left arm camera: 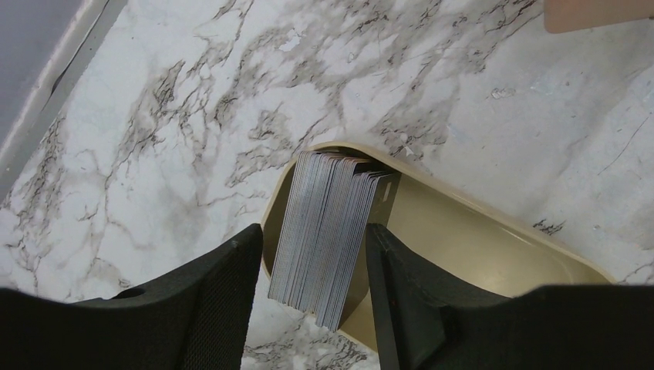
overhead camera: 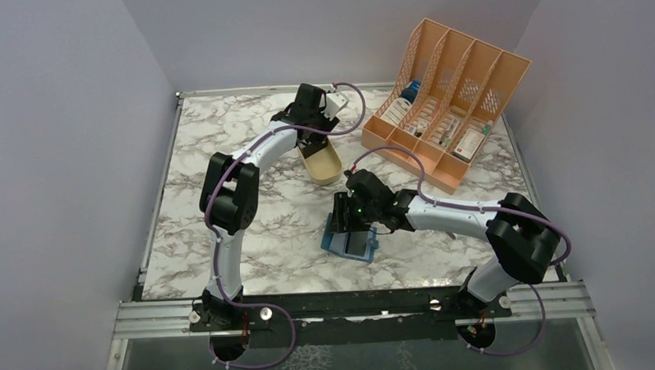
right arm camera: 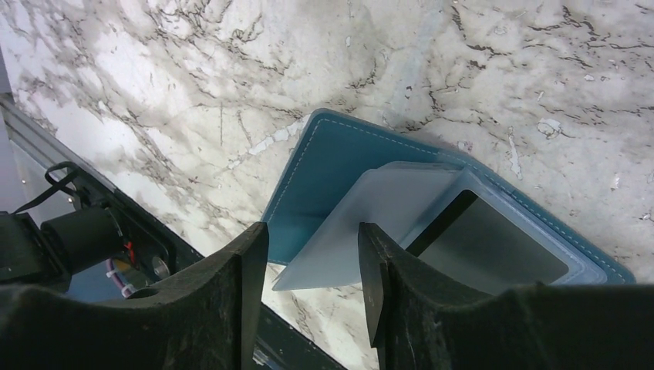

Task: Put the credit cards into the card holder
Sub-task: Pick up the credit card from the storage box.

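The step in hand was judged to be the picking of cards, with the holder made ready for them. The credit cards [left arm camera: 328, 193] were seen as a thick stack set on edge at one end of the tan tray [left arm camera: 463, 231], and the left gripper [left arm camera: 315, 231] was lowered around that stack, its jaws partly spread with one finger at each face. Whether the stack was actually pressed could not be told. Well apart from the tray, the card holder [right arm camera: 339, 162] was laid open on the marble table [right arm camera: 193, 92], teal back down. The right gripper [right arm camera: 312, 231] was poised over it with jaws about half spread and nothing clamped. A pale leaf [right arm camera: 385, 200] of the holder was raised between the fingers, with teal visible beside one of them. For the next move, a single card would have to be separated from the stack rather than the whole stack seized, then carried across to the holder, and a pocket would have to be held open by the right gripper.
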Motion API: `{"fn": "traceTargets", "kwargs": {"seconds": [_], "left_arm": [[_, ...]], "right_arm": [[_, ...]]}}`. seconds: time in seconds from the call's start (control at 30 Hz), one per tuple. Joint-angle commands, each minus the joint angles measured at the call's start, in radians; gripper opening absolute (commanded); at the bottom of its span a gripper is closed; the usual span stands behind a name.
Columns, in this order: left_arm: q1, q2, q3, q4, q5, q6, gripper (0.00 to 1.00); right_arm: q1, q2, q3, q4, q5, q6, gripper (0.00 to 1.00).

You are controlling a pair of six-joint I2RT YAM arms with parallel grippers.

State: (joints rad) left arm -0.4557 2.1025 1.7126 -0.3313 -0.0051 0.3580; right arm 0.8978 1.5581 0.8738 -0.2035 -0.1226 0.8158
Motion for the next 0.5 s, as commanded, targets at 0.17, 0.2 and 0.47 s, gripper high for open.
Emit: {"fn": "traceTargets", "kwargs": {"seconds": [0.17, 0.2, 0.47], "left_arm": [[-0.007, 0.033, -0.014, -0.016, 0.006, 0.059, 0.56], [-0.008, 0.034, -0.016, -0.016, 0.01, 0.061, 0.56], [-0.014, 0.046, -0.02, -0.015, -0.003, 0.07, 0.56]], "right_arm": [[0.007, -0.008, -0.034, 0.061, -0.031, 0.009, 0.48], [0.007, -0.006, -0.033, 0.061, -0.033, 0.009, 0.48], [0.007, 0.011, -0.03, 0.064, -0.037, 0.005, 0.48]]}}
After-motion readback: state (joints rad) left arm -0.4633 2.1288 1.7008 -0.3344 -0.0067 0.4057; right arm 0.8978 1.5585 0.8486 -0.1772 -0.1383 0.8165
